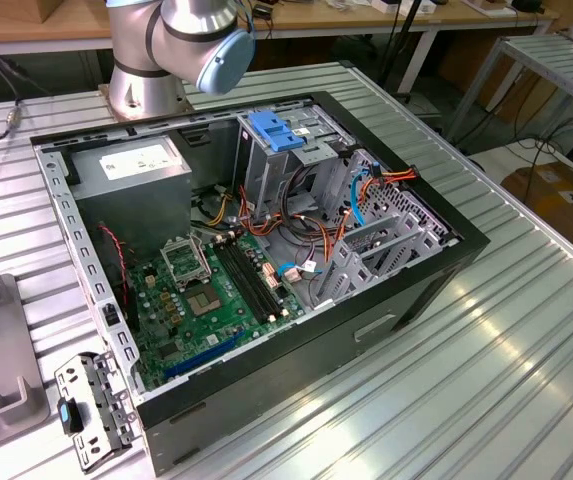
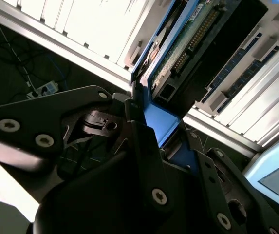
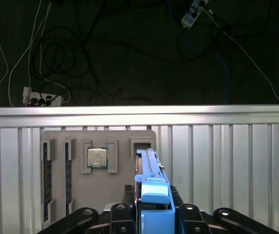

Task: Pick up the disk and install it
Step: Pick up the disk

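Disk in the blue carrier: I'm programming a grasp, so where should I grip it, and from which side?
Pinch the two broad faces at the blue plastic carrier's end, coming end-on: the thin, flat dark disk sits edge-on in the black gripper.

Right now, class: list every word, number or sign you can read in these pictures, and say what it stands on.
No text can be read.
White label on the power supply: too small.
Markings on the processor: blurred.
Print on the circuit board of the disk: blurred.

disk (image 3: 151, 178) sits in end effector (image 2: 161, 126), near tray (image 3: 76, 136).
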### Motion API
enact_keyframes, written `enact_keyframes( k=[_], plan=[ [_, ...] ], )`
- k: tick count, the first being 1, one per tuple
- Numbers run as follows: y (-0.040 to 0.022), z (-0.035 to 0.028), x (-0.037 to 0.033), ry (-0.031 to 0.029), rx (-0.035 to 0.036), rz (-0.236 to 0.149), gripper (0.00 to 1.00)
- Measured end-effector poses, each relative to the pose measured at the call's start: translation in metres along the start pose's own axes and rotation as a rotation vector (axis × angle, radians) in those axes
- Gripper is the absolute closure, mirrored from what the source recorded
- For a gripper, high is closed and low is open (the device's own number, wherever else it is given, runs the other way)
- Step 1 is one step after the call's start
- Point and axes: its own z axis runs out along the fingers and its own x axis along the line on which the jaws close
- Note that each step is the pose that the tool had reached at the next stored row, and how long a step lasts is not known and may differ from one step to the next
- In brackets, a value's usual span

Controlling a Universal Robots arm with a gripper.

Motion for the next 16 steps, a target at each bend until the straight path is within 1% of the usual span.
enact_keyframes(
  k=[4, 8, 12, 16],
  plan=[
    [-0.0001, -0.0143, -0.0005, -0.0001, 0.0001, 0.000, 0.63],
    [-0.0002, -0.0223, -0.0009, 0.0000, 0.0000, 0.000, 0.63],
    [-0.0002, -0.0278, -0.0010, 0.0000, 0.0001, 0.000, 0.63],
    [-0.0003, -0.0371, -0.0014, -0.0001, 0.0001, 0.000, 0.63]
  ],
)
